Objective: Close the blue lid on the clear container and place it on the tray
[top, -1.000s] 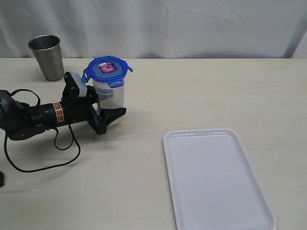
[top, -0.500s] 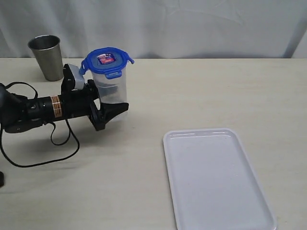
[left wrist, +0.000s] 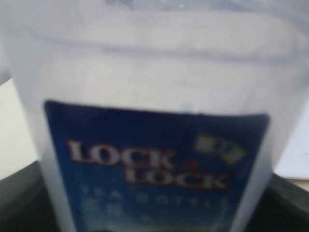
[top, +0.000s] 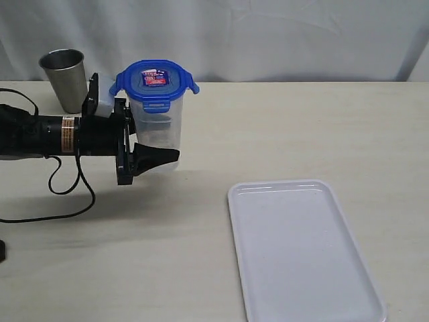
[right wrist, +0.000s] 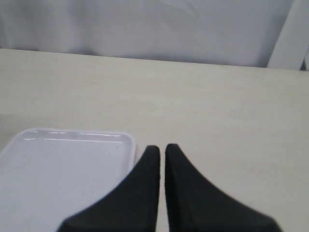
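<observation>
Flat white plastic tray (top: 305,248) with round corners and a low rim, lying on the pale surface (top: 268,127). Left of the tray and farther back, well apart from it: tall clear plastic container (top: 157,131) with a round-cornered square top, standing straight up. Sitting on top of the container: bright blue plastic lid (top: 155,82) with a small red and white label. 2 side flaps of the lid sticking out, 1 front flap hanging down.

Around the lower part of the container: jaws of the black left arm (top: 47,134), 1 on each side, wide apart and gripping it. Hard to tell if the bottom of the container touches the surface. Very close up in the left wrist view: cloudy wall of the container (left wrist: 154,67) with a blue sticker (left wrist: 154,169) saying LOCK LOCK.

Even farther left of the tray, right at the back: grey steel cup (top: 65,79), upright, just beside the left arm.

Right jaws pressed closed, holding nothing, hanging over the surface near 1 corner of the tray (right wrist: 63,169).
</observation>
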`<move>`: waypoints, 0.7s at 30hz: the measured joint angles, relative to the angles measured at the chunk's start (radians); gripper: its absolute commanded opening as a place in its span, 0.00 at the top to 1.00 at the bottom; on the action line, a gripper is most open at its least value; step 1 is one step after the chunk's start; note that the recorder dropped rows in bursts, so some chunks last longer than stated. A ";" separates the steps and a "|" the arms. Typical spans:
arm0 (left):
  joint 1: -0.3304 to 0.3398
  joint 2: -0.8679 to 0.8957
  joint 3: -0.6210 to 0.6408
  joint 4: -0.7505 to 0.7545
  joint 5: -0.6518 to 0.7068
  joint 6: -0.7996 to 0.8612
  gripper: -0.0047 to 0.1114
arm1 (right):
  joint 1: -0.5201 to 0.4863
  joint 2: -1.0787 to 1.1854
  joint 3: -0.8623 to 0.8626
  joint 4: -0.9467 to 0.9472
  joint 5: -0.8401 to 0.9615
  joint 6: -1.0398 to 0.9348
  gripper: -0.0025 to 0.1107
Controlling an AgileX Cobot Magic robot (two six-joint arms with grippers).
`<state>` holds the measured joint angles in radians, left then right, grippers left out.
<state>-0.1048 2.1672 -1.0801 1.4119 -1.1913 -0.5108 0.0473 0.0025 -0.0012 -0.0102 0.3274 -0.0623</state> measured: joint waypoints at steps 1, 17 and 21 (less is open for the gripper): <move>0.000 0.000 0.000 0.008 0.000 0.000 0.96 | 0.000 0.000 0.000 -0.028 -0.016 0.000 0.94; 0.000 0.000 0.000 0.024 0.000 0.018 0.96 | 0.000 0.000 -0.002 -0.262 -0.820 0.488 0.94; 0.000 0.000 0.000 0.026 0.000 0.022 0.96 | 0.000 0.058 -0.111 -0.272 -0.736 0.584 0.93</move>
<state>-0.1048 2.1676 -1.0801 1.4379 -1.1913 -0.4886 0.0473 0.0608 -0.1120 -0.2823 -0.4083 0.5217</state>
